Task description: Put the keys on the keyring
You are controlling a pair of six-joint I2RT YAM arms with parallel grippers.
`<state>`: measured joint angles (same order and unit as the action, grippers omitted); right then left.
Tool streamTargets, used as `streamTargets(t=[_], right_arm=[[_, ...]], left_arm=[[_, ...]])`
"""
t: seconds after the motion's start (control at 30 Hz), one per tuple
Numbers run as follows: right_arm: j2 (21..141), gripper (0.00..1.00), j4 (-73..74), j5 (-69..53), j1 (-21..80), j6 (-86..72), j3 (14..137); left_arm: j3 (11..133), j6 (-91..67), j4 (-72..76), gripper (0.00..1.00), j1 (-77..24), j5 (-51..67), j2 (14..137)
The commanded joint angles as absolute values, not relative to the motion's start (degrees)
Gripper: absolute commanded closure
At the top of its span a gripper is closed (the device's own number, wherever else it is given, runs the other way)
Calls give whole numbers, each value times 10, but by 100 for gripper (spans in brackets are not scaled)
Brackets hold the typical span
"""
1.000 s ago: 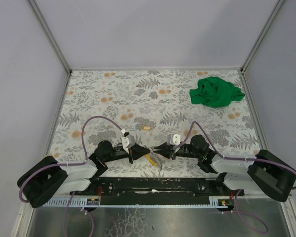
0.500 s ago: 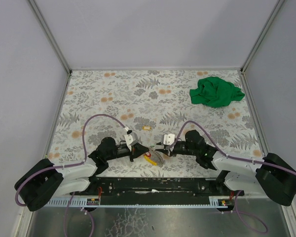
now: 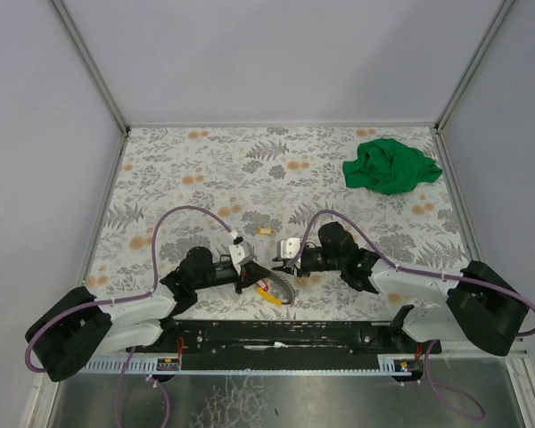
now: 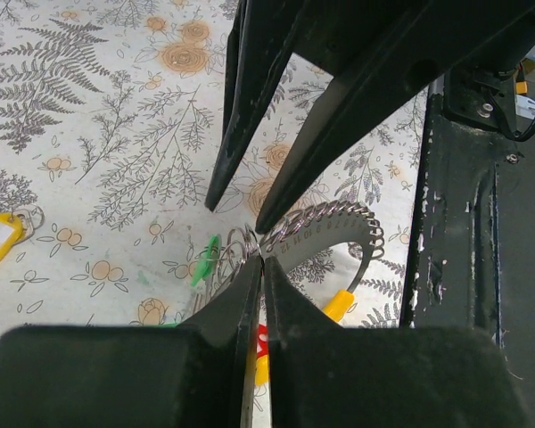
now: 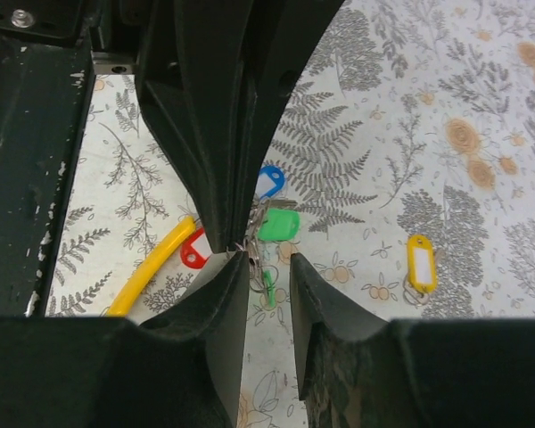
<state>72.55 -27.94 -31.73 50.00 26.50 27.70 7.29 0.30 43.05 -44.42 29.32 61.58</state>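
Note:
The keyring, a grey numbered metal arc with a yellow end, hangs just above the table. My left gripper is shut on its coiled end. Red, blue and green tags hang there. My right gripper faces the left gripper tip to tip, open. Thin wire rings and a green sliver sit in its gap, against one finger. A yellow-tagged key lies alone on the table. In the top view both grippers meet at the near edge.
A crumpled green cloth lies at the far right of the floral table. The black base rail runs just on the near side of the grippers. Grey walls enclose the table on three sides.
My right arm has swung left and forward, bringing its fingers in against the left gripper's tip, and its jaws have parted. The left gripper has kept its hold on the keyring.

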Motion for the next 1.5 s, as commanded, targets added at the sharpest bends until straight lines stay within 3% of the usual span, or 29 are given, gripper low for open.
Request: streamTargets(t=[0.0,0.17,0.37,0.47,0.53,0.77,0.83,1.03,1.33,1.47], right_arm=[[738,69,-267,-353,497,279,303],[754,71,-249,-367,497,286,313],[757,86,-270,-343,497,276,305],[746,97,-323,-292,505,258,280],[736,99,-363,-246,514,252,260],[737,92,-436,-170,548,254,226],[746,82,-452,-134,565,262,219],[713,70,-461,-97,574,261,179],[631,60,-409,-89,573,284,164],[640,62,-396,-110,573,300,188]], left_arm=[[93,20,440,100,-450,286,607],[92,21,442,100,-452,285,605],[91,14,447,100,-454,279,602],[87,-6,463,100,-455,270,604],[81,-36,488,100,-458,253,608],[70,-126,566,100,-479,207,629],[70,-146,585,100,-482,197,636],[68,-120,534,100,-482,145,617],[65,-55,458,100,-481,165,564],[70,-33,443,100,-481,186,564]])
